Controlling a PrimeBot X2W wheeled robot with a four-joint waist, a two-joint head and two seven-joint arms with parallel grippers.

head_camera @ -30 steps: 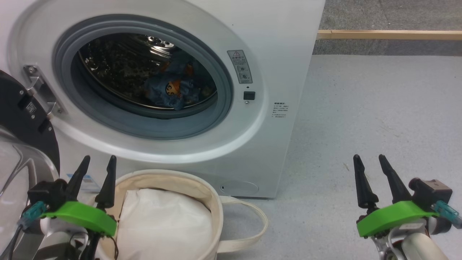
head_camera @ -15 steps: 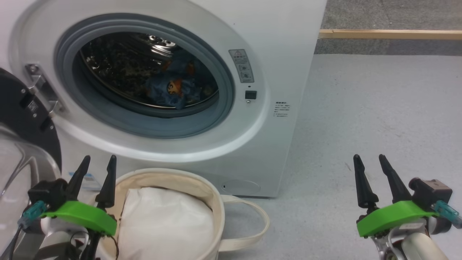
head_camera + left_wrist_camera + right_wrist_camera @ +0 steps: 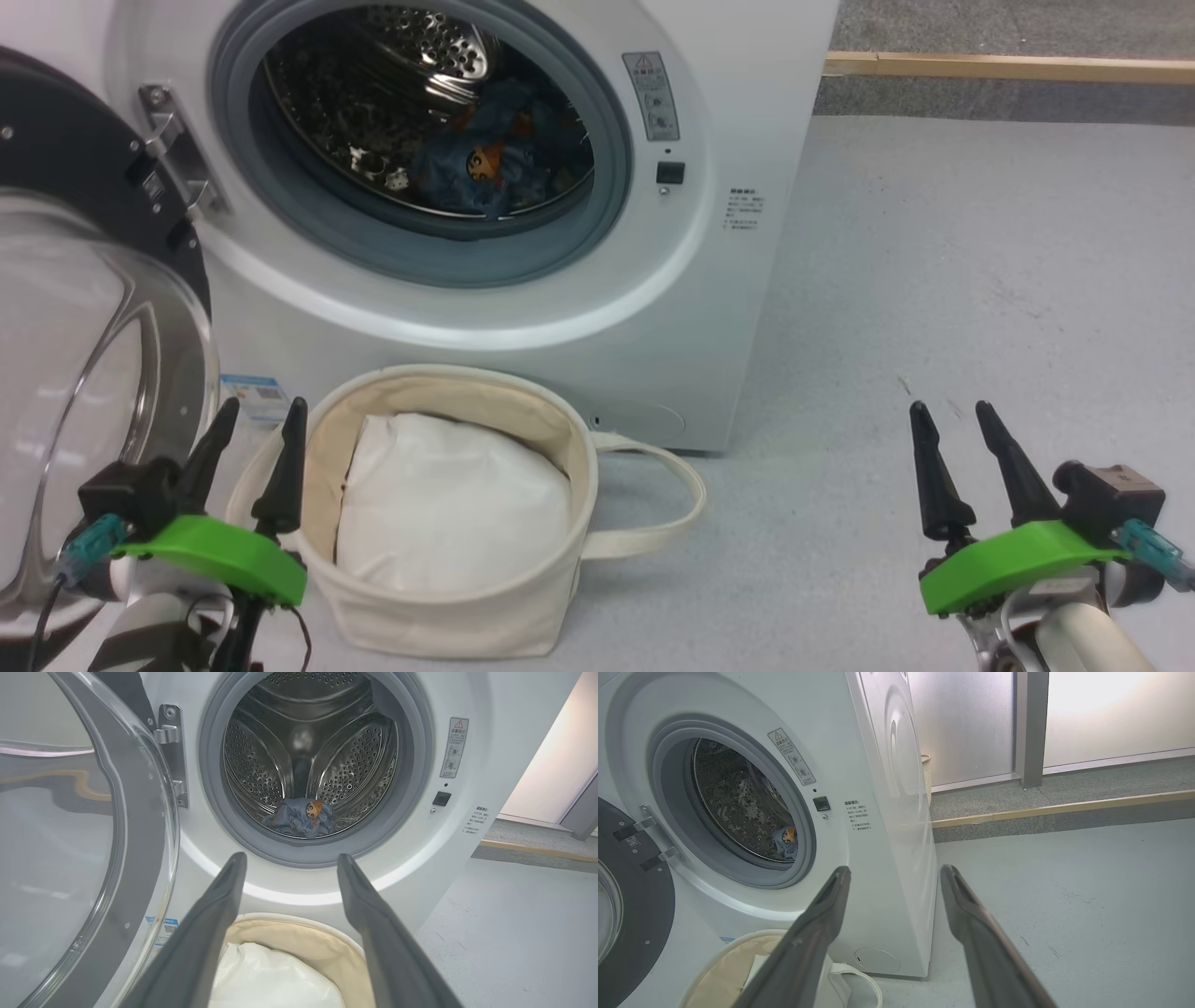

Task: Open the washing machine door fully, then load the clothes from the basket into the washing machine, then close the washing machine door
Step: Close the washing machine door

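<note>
Floor (image 3: pixel 980 280) pale grey, smooth, lightly scuffed; a light wooden strip (image 3: pixel 1008 67) edges a darker speckled step (image 3: pixel 1064 788) beyond it; frosted glass panels (image 3: pixel 966 723) stand behind, divided by a grey post (image 3: pixel 1029 728); bright light glows through the panel (image 3: pixel 1115 714) right of the post in the right wrist view.

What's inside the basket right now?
A plain white pad fills the basket; anything beneath it is covered. The blue printed garment lies inside the washing machine, on the drum floor.
</note>
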